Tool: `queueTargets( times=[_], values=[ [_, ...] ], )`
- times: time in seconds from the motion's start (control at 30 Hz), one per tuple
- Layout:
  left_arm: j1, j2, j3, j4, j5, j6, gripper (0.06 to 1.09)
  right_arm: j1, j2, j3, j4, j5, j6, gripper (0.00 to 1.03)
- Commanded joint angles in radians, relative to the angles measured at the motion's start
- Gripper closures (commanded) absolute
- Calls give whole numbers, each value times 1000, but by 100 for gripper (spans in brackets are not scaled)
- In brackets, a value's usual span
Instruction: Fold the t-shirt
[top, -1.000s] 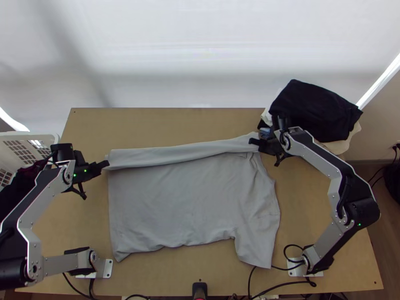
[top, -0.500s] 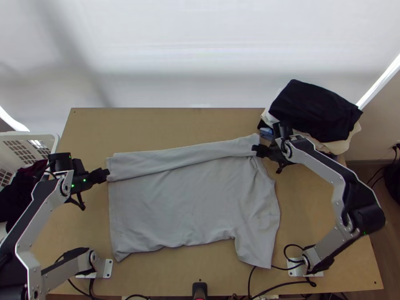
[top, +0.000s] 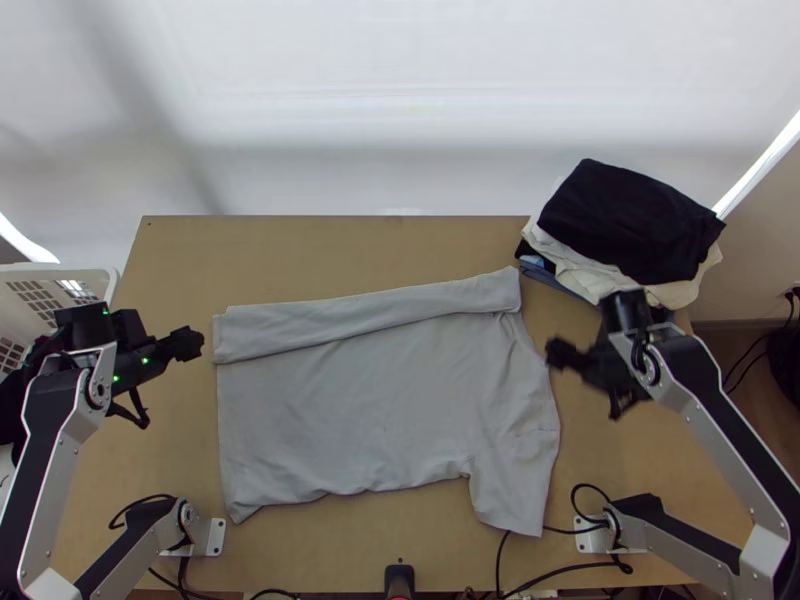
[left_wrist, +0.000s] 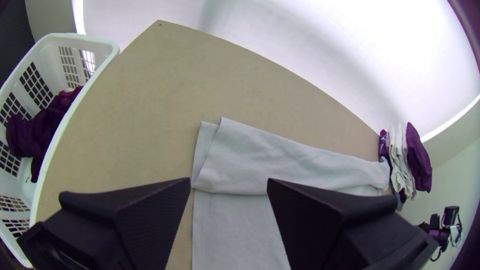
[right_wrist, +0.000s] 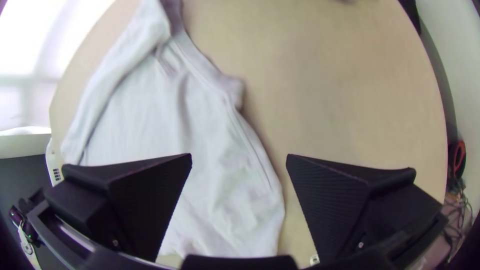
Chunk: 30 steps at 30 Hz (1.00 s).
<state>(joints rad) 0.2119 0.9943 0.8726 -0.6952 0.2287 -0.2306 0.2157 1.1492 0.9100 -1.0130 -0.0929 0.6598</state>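
The grey t-shirt (top: 370, 400) lies on the table, its far edge folded over in a long band, with a sleeve spread out toward the near right. Just left of the band's left end is my left gripper (top: 200, 343); my right gripper (top: 552, 352) is close to the shirt's right edge. From the left wrist, the left gripper (left_wrist: 229, 182) stands open with nothing between its fingers, the folded shirt (left_wrist: 280, 160) beyond them. In the right wrist view the right gripper (right_wrist: 239, 159) is open too, over the shirt's (right_wrist: 145, 120) edge.
A stack of folded clothes, black on top (top: 630, 220), sits at the table's far right corner. A white basket (top: 60, 275) with dark clothing stands at the left. Bare table (top: 350, 255) lies beyond the shirt, and cables run along the near edge.
Both grippers have come away from the ends of the folded band, the left one slightly leftward, the right one rightward and nearer. The band was drawn slightly toward the near side earlier and now lies still.
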Motion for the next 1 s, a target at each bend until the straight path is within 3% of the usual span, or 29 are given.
queueTargets(
  times=[0.0, 0.13, 0.27, 0.4, 0.43, 0.83, 0.97],
  values=[
    [-14, -8, 29, -24, 14, 13, 32, 14, -26, -63, -136, -62, 58, 11],
    [-36, -13, 40, -38, 14, 8, 32, 65, -78, -164, -154, -79, 43, 13],
    [-54, -20, 46, -46, 14, 4, 32, 90, -98, -235, -108, -80, 24, 33],
    [-55, -25, 57, -63, 14, 4, 32, 103, -115, -281, -64, -80, 0, 60],
    [-55, -26, 60, -69, 14, 4, 32, 109, -118, -292, -62, -79, -14, 62],
    [-52, -37, 63, -95, 14, 7, 32, 116, -80, -364, 19, -77, -43, 62],
    [-77, -37, 77, -148, 14, 62, 32, 117, -74, -373, 24, -79, -52, 62]
  ],
)
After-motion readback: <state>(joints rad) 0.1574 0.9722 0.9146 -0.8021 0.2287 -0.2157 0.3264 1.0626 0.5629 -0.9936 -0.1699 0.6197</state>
